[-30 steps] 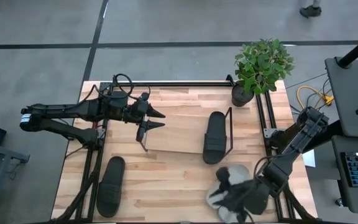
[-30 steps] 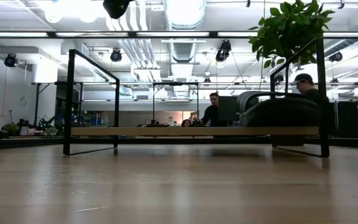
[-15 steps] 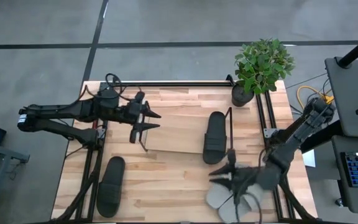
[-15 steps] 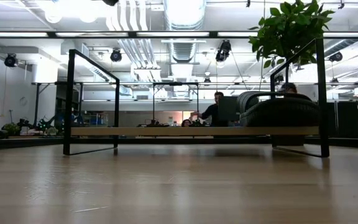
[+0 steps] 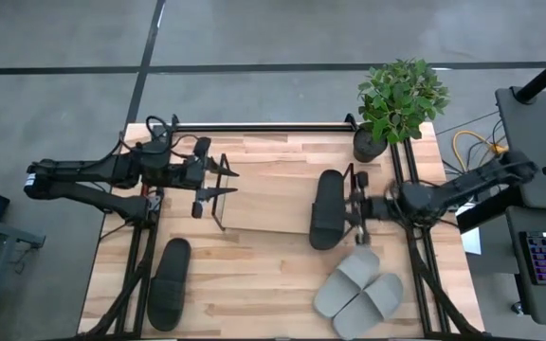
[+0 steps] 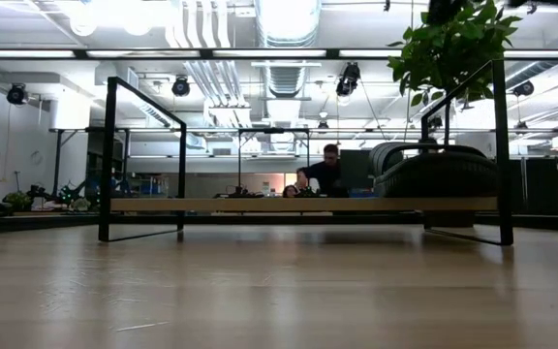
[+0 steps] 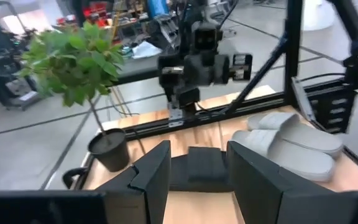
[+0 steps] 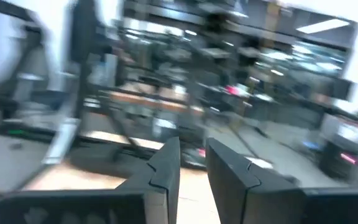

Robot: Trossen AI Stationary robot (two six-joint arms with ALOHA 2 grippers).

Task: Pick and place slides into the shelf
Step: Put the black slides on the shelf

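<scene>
A: Where are the slides, and why so?

B: One black slide already on the shelf, at the board's right end in mid-frame, against the wire end frame. Likely parked there to leave the rest of the board free. Second black slide on the table at lower left. Grey pair side by side at lower right, not yet shelved.

A: And the claws?

B: Left gripper at the shelf's left end, fingers partly apart, nothing between them. Right gripper just beside the shelved slide, fingers a narrow gap apart, apparently empty.

A: Anything hard to make out?

B: Right wrist view smeared, so hard to confirm the grip. From table height, only a sliver of a grey slide at the right edge, the other black slide out of frame. Potted plant at upper right, covering the table's far corner.
</scene>
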